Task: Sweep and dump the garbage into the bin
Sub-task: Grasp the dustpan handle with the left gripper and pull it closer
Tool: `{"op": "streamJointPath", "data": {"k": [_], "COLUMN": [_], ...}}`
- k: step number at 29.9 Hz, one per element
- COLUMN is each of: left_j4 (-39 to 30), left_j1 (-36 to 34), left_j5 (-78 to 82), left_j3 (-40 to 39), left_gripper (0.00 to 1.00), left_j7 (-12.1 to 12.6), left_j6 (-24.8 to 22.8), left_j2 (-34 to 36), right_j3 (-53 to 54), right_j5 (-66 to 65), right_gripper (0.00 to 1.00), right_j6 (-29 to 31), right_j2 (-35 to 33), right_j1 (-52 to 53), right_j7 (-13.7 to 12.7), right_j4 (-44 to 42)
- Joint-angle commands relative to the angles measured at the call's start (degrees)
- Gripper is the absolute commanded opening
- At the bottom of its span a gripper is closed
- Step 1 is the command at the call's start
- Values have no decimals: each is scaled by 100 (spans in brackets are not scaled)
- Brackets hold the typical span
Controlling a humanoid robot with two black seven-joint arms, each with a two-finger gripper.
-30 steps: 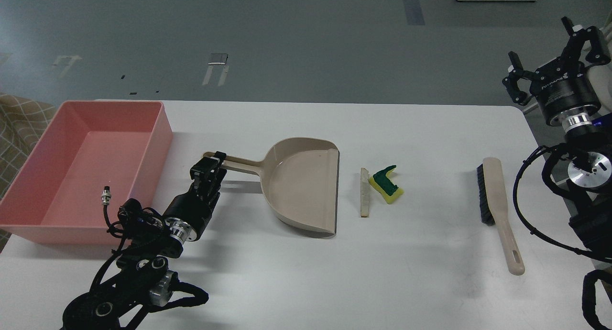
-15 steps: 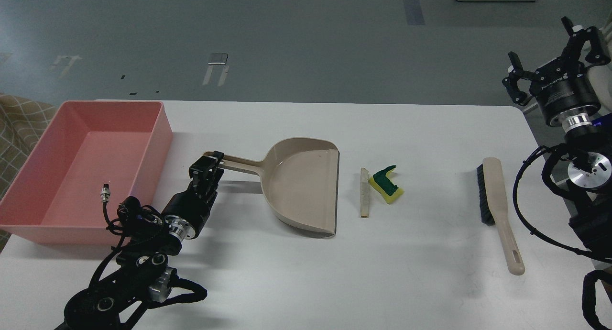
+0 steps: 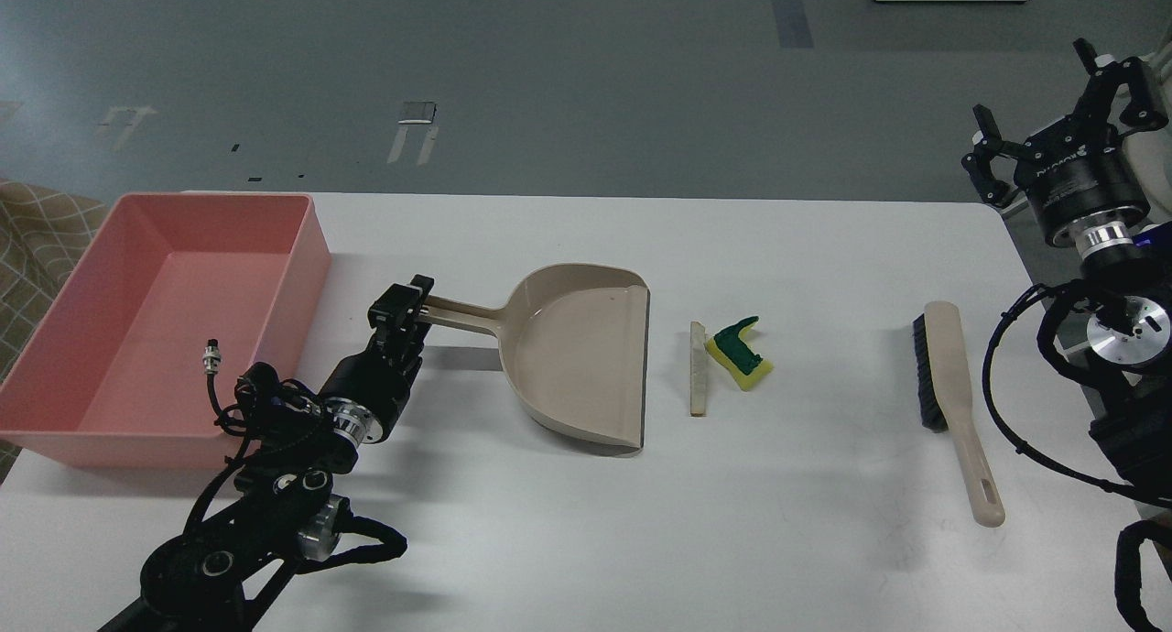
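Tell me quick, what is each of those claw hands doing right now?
Left gripper: at the end of the beige plastic dustpan's handle; whether it is clamped cannot be told.
Right gripper: open, empty, raised beyond the white table's right edge.

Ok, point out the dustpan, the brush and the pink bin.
dustpan (image 3: 572,357): head view, middle of its scoop.
brush (image 3: 957,385): head view, beige back just above the handle.
pink bin (image 3: 307,275): head view, its right wall.

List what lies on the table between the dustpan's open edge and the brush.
In the head view, two scraps lie between the dustpan and the brush: an off-white strip, then a yellow-green sponge piece. Beyond them the table is bare.
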Motion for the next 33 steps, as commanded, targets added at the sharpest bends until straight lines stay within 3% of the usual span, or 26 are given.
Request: {"op": "streamJointPath", "data": {"k": [1, 13, 19, 23, 33], "left_j4": [10, 159, 168, 168, 326], "left_j1": [-15, -138, -200, -209, -226], "left_j5": [0, 0, 0, 0, 0], "left_j3": [-8, 1, 203, 212, 212], "left_gripper": [63, 62, 53, 42, 30], "left_j7": [0, 9, -9, -44, -44], "left_j6": [5, 14, 23, -3, -12], "left_j2": [-7, -104, -95, -95, -121], "right_j3": [0, 0, 0, 0, 0], "right_j5": [0, 0, 0, 0, 0], "right_gripper": [100, 100, 100, 100, 100], "right_j6": [2, 2, 2, 2, 2], "right_j2": [1, 1, -8, 1, 1], "right_j1": [-1, -10, -27, -27, -36], "right_j7": [0, 0, 0, 0, 0], "right_j4": [-6, -6, -6, -6, -15]}}
